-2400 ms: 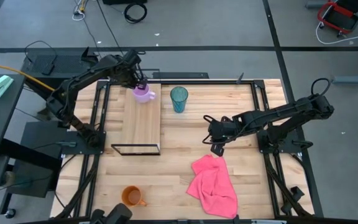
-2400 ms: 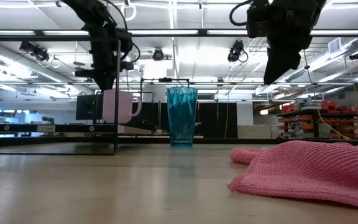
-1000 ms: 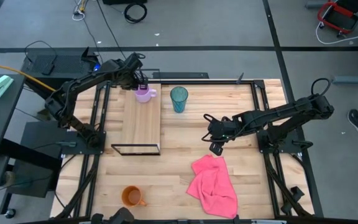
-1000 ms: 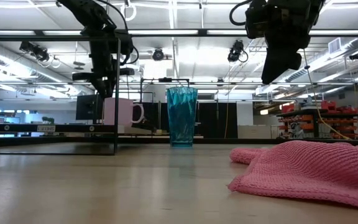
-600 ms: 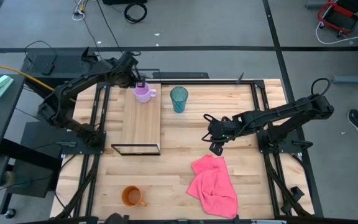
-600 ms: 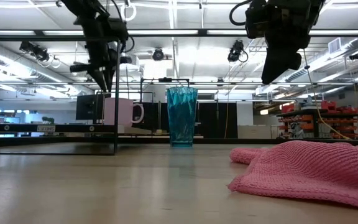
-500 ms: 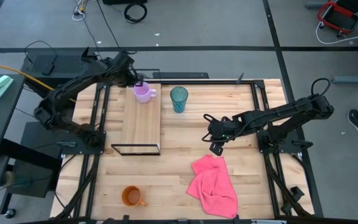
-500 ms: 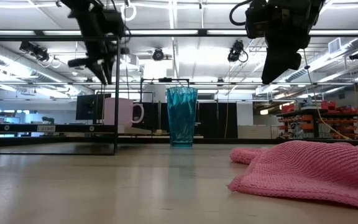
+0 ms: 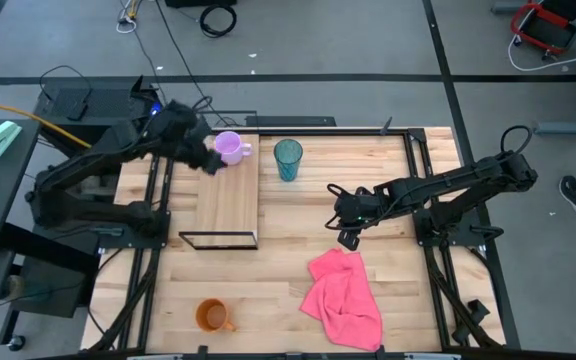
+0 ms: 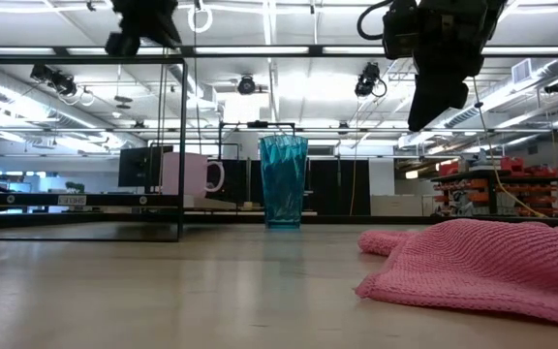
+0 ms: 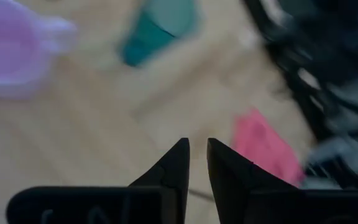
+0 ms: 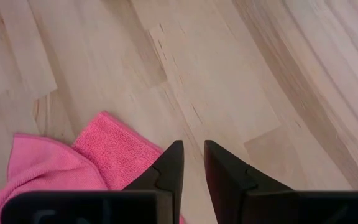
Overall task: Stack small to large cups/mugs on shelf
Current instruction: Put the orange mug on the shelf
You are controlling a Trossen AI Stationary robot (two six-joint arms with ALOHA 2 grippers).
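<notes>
Purple mug (image 9: 229,148) stands free on the shelf (image 9: 228,196); left fingers (image 11: 194,163) nearly closed, empty.

The mug (image 9: 230,148) stands on the shelf (image 9: 228,195) at its far end, the tumbler (image 9: 288,159) just right of it on the bench (image 9: 298,285). Near the front edge — another mug (image 9: 212,316) (left) and the cloth (image 9: 346,297) to its right.
</notes>
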